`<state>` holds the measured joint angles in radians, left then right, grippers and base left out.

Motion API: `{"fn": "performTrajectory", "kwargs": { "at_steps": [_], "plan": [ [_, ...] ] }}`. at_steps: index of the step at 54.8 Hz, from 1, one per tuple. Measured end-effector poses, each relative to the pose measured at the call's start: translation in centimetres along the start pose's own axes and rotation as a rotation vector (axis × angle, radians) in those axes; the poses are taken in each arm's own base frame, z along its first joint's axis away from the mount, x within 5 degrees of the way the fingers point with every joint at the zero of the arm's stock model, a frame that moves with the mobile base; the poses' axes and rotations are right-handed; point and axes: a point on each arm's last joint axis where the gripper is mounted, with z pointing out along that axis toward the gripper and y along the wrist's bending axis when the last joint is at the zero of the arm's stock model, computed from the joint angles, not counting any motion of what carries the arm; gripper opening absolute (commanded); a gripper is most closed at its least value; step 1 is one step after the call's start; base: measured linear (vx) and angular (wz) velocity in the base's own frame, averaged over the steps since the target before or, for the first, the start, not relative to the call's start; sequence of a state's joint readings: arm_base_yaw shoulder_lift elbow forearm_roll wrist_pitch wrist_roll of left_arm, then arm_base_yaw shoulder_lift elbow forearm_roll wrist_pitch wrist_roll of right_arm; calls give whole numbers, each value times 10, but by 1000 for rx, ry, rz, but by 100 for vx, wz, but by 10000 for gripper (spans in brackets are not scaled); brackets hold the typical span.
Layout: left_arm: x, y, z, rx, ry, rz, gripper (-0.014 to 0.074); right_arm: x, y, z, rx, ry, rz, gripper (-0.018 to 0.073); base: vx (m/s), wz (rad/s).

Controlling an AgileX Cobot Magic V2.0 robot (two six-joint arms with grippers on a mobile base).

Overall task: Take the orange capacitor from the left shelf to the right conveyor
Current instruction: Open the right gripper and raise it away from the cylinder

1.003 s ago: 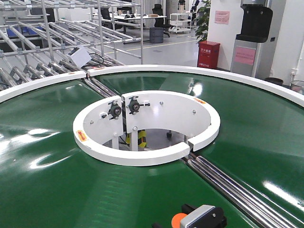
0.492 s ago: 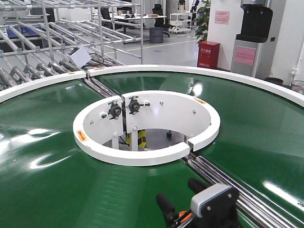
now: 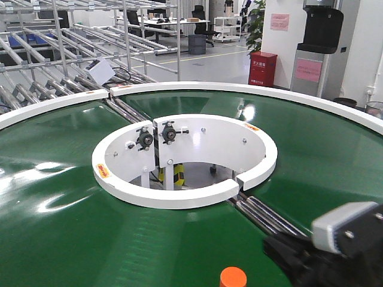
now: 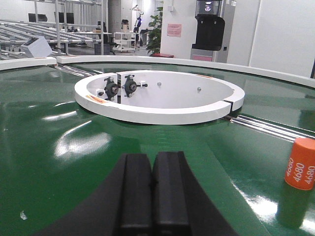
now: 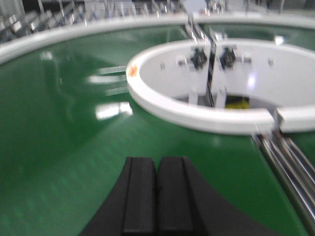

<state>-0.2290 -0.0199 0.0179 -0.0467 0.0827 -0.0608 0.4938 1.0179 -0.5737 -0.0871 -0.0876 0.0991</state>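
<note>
Both grippers, left [image 4: 151, 196] and right [image 5: 157, 199], are showing fingers pressed together, holding nothing; the capacitor [image 4: 300, 164] is standing free on the conveyor [image 4: 59, 162].

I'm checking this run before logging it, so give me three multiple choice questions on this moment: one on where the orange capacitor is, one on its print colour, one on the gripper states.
1. Where is the orange capacitor?
A. on the right conveyor
B. in a gripper
C. inside the white ring

2. Colour of its "4680" print?
A. black
B. white
C. blue

3. The left gripper and right gripper are:
A. both open
B. one open
C. both shut

Answers: 1 A, it stands upright on the green belt. 2 B, white digits show in the left wrist view. 3 C, the pads meet in both wrist views.
</note>
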Motion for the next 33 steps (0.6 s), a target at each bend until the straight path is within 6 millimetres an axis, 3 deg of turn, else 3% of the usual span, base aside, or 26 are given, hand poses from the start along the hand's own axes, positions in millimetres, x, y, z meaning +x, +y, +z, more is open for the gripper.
{"fn": "performTrajectory", "kwargs": {
  "at_steps": [13, 23, 33],
  "plan": [
    [0, 0, 0, 0, 0, 0, -6, 0, -2, -53, 31, 109, 0, -12, 0, 0],
    [0, 0, 0, 0, 0, 0, -6, -2, -3, -70, 37, 97, 2, -12, 0, 0],
    [0, 0, 0, 0, 0, 0, -6, -2, -3, -72, 37, 91, 3, -12, 0, 0]
  ]
}}
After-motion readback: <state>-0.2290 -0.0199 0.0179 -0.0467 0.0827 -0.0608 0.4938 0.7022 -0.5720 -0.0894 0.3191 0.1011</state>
